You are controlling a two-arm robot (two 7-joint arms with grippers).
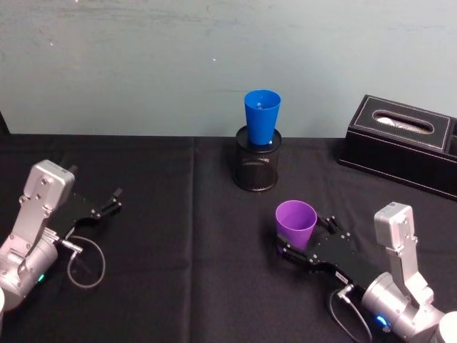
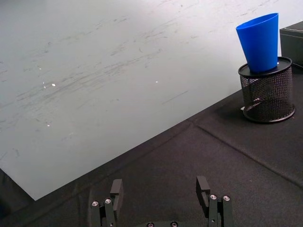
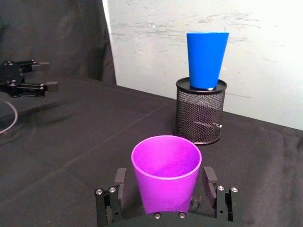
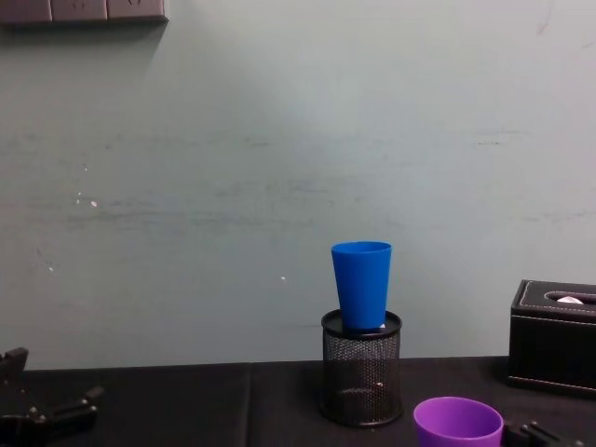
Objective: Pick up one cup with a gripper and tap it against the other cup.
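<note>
The purple cup stands upright, mouth up, on the near right part of the black-clothed worktop. The right end effector lies low around it, one finger on each side of the cup's lower wall. In the right wrist view both fingers are spread, with a thin gap of dark cloth between each of them and the purple plastic, so the cup is straddled rather than pinched. I cannot tell whether the cup's base is touching the cloth, because the end effector's body hides it.

The blue cup is farther back, near the middle of the worktop, well apart from the purple one. It sits upright with its narrow base standing on the flat, closed top of a black mesh pen holder, and all of its height rises above the holder's rim. From the chest view it shows against the pale wall, with the purple cup's rim lower and to its right.

The left end effector rests over the near left side of the worktop, far from both cups. Its fingers are spread with nothing between them, as the left wrist view shows.

A black tissue box sits at the far right, beyond the right arm.
</note>
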